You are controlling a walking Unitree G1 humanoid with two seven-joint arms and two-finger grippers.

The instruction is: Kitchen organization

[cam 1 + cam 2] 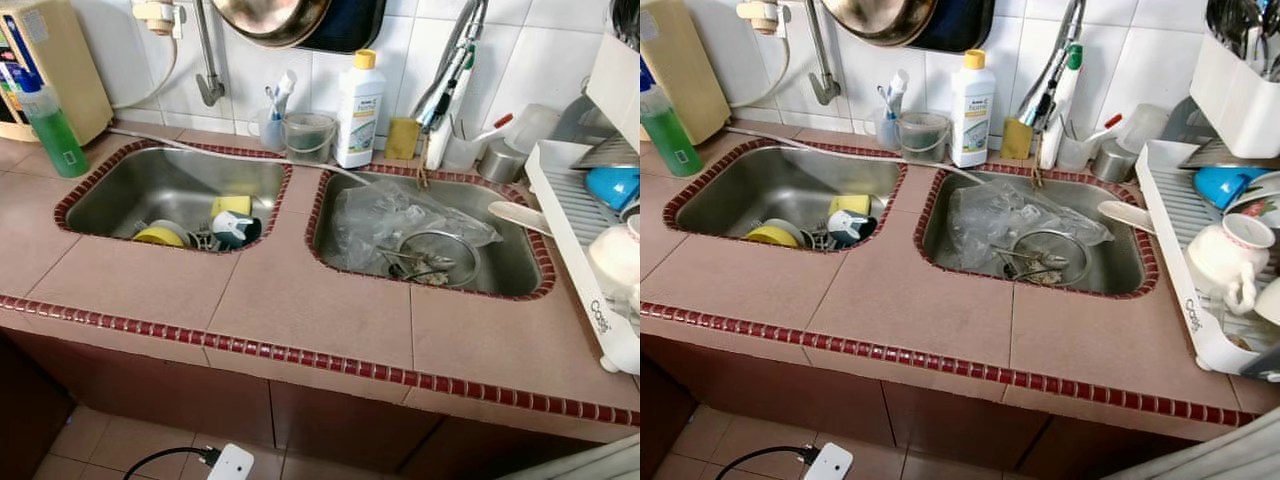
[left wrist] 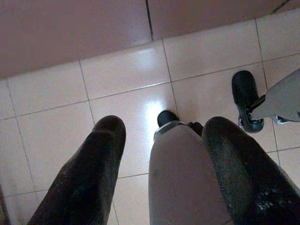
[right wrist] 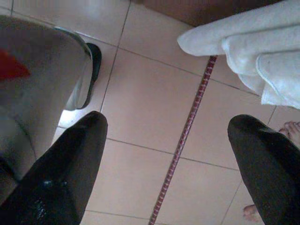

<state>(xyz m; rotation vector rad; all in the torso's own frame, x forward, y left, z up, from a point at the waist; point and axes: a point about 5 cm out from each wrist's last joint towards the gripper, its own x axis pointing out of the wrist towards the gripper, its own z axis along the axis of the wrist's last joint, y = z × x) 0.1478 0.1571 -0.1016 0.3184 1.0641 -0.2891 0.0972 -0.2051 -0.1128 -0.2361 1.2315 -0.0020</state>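
Observation:
A tiled counter (image 1: 300, 300) holds two steel sinks. In the left sink (image 1: 150, 185) lie a yellow sponge (image 1: 232, 205), a yellow round lid (image 1: 160, 237) and a tipped mug (image 1: 235, 230). A crumpled clear plastic bag (image 1: 390, 215) and a wire ring (image 1: 440, 255) sit in the right sink (image 1: 510, 260). A white spoon (image 1: 520, 215) rests on that sink's right rim. My left gripper (image 2: 164, 126) hangs open over the floor, low beside my leg. My right gripper (image 3: 169, 121) is open too, above the floor tiles, with nothing between its fingers.
A white dish rack (image 1: 575, 215) at the right holds a blue bowl (image 1: 612, 185) and a white mug (image 1: 1230, 260). Along the back wall stand a white bottle (image 1: 358, 110), a green bottle (image 1: 50, 125) and cups. A white plug (image 1: 230, 462) lies on the floor. A person's bare toes (image 3: 290, 129) show near a pale cloth (image 3: 253, 47).

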